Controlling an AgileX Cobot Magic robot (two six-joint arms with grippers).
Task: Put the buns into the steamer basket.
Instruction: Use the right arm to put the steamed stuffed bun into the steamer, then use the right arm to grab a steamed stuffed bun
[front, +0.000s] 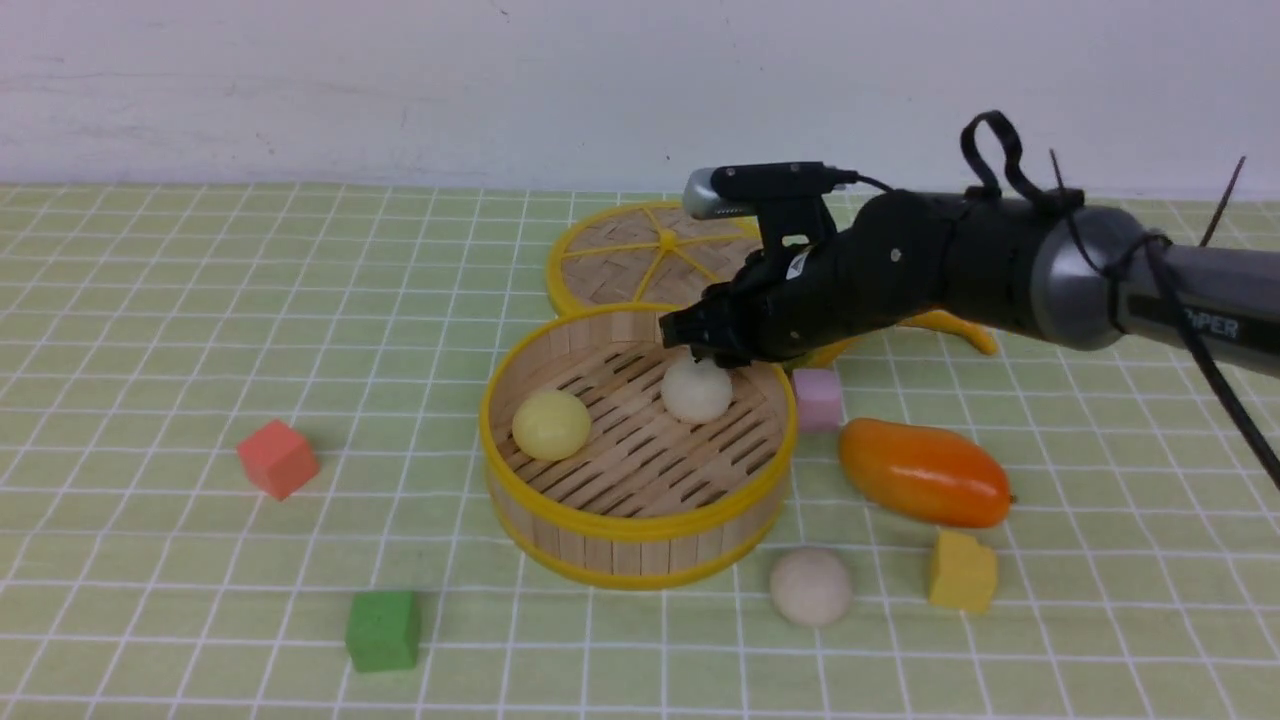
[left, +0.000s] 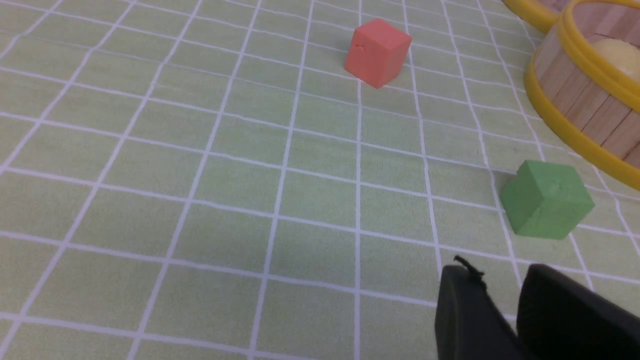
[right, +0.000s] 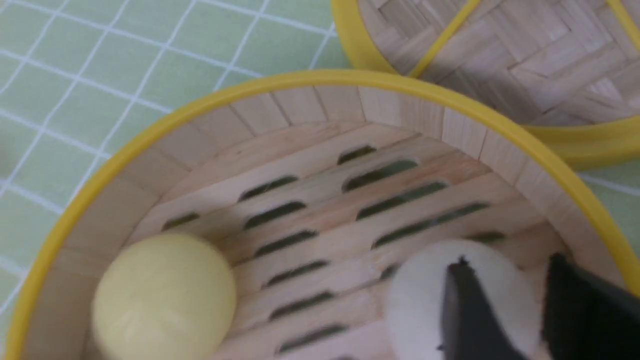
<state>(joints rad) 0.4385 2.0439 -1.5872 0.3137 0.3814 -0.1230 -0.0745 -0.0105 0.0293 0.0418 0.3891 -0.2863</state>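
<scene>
The left gripper (left: 500, 282) is hanging slightly spread and empty over the worktop (left: 200, 200). A yellow bun (front: 551, 424) and a white bun (front: 697, 389) are lying in the steamer basket (front: 640, 530). The right gripper (front: 712, 352) is hovering parted just above the white one. A third bun (front: 811, 586) is sitting outside.

Outstretched right arm (front: 1000, 260), right hand (front: 720, 355) tilted down, parted; left hand (left: 497, 280) parted.

My desk (front: 150, 300) is covered in a pale green cloth with a white grid. The steamer basket (front: 620, 545) stands on it. The woven lid (front: 620, 255) lies flat just behind the basket. To its right are a pink cube (front: 818, 398), a mango (front: 922, 473) and a banana (front: 950, 328). Nearer me on that side lie an off-white bun (front: 811, 586) and a yellow cube (front: 962, 571). A red cube (front: 278, 458) and a green cube (front: 383, 629) sit to the basket's left.
</scene>
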